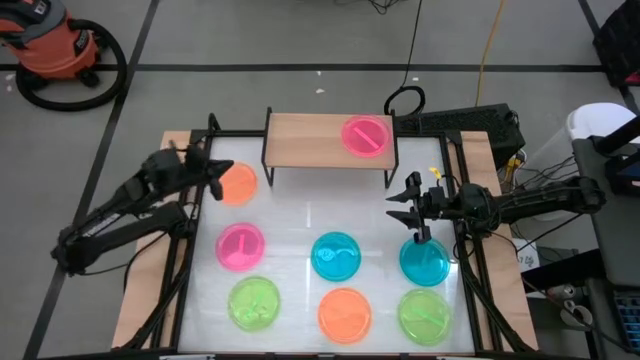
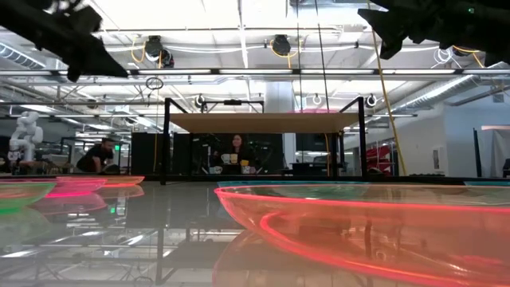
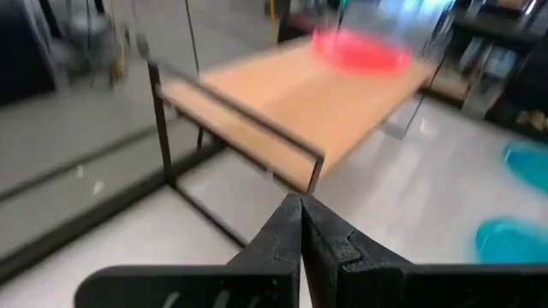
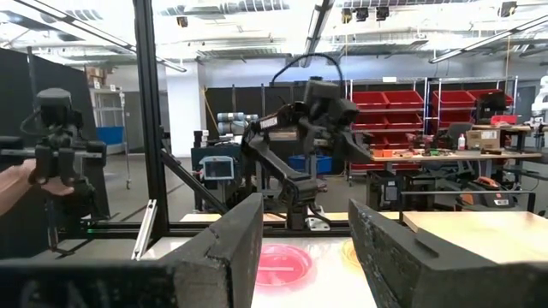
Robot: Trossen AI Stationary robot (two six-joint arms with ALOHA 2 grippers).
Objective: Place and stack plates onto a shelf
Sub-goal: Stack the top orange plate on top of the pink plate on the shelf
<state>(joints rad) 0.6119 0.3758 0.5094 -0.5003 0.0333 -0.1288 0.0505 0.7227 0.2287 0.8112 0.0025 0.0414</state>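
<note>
The light-wood shelf (image 1: 310, 140) stands at the table's far side, with one pink plate (image 1: 367, 135) lying flat on its right part. Seven more plates lie on the white tabletop: orange (image 1: 237, 185), pink (image 1: 240, 246), two blue (image 1: 336, 256) (image 1: 425, 262), two green (image 1: 254, 302) (image 1: 425, 315) and another orange (image 1: 345, 313). My left gripper (image 1: 222, 170) (image 3: 301, 231) is shut and empty, hovering at the shelf's left end, over the orange plate's far edge. My right gripper (image 1: 406, 200) (image 4: 312, 257) is open and empty, just off the shelf's right leg, above the table.
Black frame rails (image 1: 470, 250) run along the table's left and right sides. Cables and a dark box (image 1: 470, 125) lie beyond the shelf's right end. A vacuum (image 1: 60, 50) stands on the floor far left. A person (image 2: 237, 147) sits in the room behind.
</note>
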